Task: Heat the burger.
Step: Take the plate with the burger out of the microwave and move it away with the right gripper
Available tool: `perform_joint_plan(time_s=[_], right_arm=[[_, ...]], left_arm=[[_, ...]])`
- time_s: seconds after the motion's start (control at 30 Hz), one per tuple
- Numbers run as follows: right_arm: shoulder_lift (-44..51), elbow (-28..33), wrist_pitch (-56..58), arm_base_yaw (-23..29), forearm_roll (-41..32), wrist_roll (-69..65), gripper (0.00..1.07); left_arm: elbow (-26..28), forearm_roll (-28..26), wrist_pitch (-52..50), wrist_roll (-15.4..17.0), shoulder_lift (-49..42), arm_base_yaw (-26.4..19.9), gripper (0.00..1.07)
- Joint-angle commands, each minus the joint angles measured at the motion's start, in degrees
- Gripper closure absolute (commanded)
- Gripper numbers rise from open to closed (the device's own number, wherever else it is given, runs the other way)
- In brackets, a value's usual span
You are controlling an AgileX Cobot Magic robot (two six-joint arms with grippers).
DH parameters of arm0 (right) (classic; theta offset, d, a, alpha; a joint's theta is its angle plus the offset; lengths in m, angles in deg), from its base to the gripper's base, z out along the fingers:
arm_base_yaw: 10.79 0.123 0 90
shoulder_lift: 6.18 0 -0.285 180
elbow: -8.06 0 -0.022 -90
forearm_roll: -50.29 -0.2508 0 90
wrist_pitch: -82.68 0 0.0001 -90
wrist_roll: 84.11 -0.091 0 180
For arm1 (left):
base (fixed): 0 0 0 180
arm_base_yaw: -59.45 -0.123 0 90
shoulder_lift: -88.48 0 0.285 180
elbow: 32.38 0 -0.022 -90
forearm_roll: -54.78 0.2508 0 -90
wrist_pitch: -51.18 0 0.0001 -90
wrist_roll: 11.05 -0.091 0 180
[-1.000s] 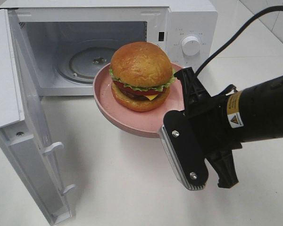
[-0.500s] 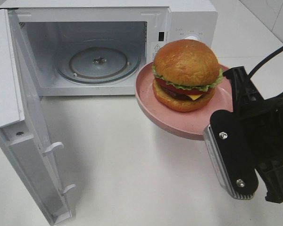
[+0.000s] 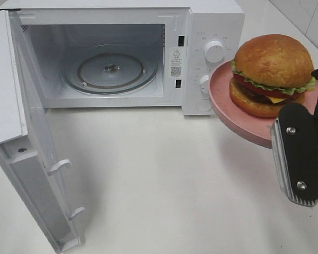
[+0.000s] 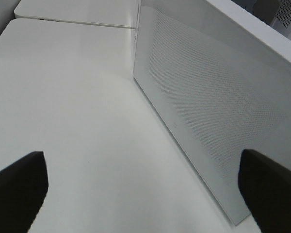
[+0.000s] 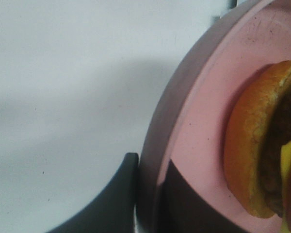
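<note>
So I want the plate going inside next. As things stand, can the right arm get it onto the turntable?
Probably yes. The door stands wide open, the turntable is bare, and nothing lies between. The right end effector grips the plate by its rim, burger aboard, off to the microwave's right.

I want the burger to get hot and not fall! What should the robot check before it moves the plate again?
1. Microwave door wide open: ok.
2. Glass turntable inside bare, with room for the plate: ok.
3. Right gripper fingers pinching the pink plate rim: ok.
4. Burger upright on the plate: ok.
5. Plate lined up with the opening: not ok, it hangs off to the right, in front of the control knob.
6. Left gripper out of the way, open beside the door's outer face: ok.
</note>
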Motion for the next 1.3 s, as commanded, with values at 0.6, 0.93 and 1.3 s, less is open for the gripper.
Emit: perform_joint_plan(time_s=[0.6,0.93,1.3], right_arm=[[0.0,-0.5,15.2,0.1,13.9,-38.8,1.07],[-7.3,-0.5,21.1,0.1,15.4,-52.1,1.07],[-15.8,-0.5,23.2,0.1,16.6,-72.5,1.07]], left_arm=[[-0.2,-0.1,-0.6,-0.2,-1.0,-0.1,0.07],[-0.2,-0.1,-0.6,-0.2,-1.0,-0.1,0.07],[-0.2,-0.1,-0.6,-0.2,-1.0,-0.1,0.07]])
